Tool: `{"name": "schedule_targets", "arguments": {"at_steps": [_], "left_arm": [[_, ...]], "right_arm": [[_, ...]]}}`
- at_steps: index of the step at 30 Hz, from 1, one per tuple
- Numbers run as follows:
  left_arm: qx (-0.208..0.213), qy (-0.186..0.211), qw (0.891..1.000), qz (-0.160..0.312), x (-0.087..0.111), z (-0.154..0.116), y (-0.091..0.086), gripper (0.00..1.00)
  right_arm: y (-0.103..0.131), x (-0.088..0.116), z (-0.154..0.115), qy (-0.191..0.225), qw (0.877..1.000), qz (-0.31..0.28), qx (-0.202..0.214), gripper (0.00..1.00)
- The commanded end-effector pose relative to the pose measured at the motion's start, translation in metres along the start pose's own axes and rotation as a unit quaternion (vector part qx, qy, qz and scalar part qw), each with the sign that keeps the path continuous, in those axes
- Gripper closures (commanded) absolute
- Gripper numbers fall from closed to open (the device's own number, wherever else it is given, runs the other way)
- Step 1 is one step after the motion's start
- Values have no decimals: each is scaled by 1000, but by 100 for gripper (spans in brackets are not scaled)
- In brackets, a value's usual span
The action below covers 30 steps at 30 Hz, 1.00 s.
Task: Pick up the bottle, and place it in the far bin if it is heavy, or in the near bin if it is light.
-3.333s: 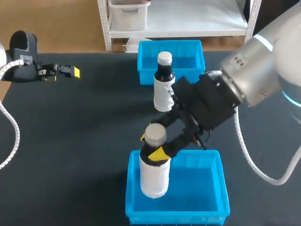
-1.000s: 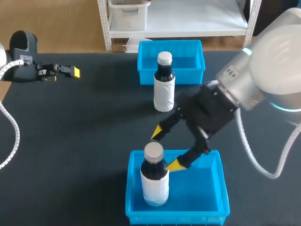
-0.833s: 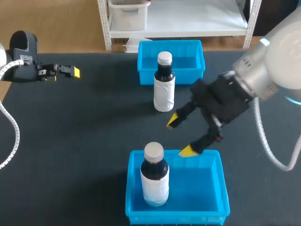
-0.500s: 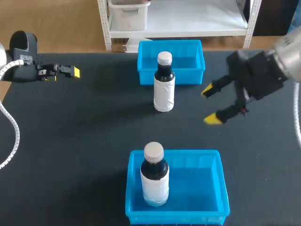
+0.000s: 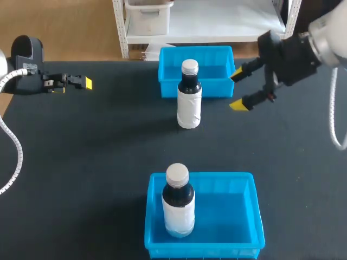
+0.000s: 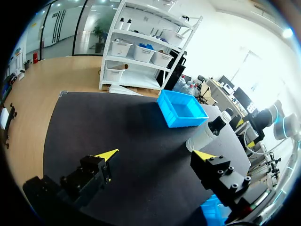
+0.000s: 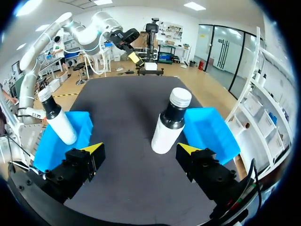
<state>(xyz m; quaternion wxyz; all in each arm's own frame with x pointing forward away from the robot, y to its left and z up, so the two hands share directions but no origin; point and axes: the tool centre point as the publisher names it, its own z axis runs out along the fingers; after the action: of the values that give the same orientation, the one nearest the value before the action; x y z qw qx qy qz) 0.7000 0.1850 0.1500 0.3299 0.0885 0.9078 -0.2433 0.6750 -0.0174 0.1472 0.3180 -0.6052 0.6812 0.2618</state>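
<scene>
R gripper [image 5: 237, 90] is open, fingers spread wide w/ nothing btwn them. It hangs over the table [image 5: 97, 162], just off the right front corner of the far bin [image 5: 217, 58]. That bin is blue & sits at the table's back edge. A second bottle [image 5: 189, 100] stands upright on the table just in front of it, outside it. The bottle [image 5: 178, 203] stands upright inside the near bin [image 5: 255, 216], on its left side, cap up. L gripper [image 6: 156, 154] is also open, well apart at far left.
</scene>
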Motion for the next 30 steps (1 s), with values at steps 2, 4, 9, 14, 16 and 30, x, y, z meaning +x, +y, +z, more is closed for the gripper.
{"name": "schedule_targets", "arguments": {"at_steps": [2, 4, 9, 14, 16, 30], "left_arm": [[0, 0, 1000, 0, 0, 0, 0, 0], [0, 0, 1000, 0, 0, 0, 0, 0], [0, 0, 1000, 0, 0, 0, 0, 0], [0, 0, 1000, 0, 0, 0, 0, 0], [0, 0, 1000, 0, 0, 0, 0, 0], [0, 0, 1000, 0, 0, 0, 0, 0]], "right_arm": [[-53, -1, 36, -12, 999, -2, -33, 0], [-63, -2, 41, -17, 999, 0, -32, 0], [-83, -5, 52, -22, 999, -3, -34, 0], [-90, -17, 63, -29, 999, -14, -41, 0], [-89, -21, 66, -33, 998, -16, -45, 0], [-73, -42, 85, -50, 996, -19, -65, 0]]}}
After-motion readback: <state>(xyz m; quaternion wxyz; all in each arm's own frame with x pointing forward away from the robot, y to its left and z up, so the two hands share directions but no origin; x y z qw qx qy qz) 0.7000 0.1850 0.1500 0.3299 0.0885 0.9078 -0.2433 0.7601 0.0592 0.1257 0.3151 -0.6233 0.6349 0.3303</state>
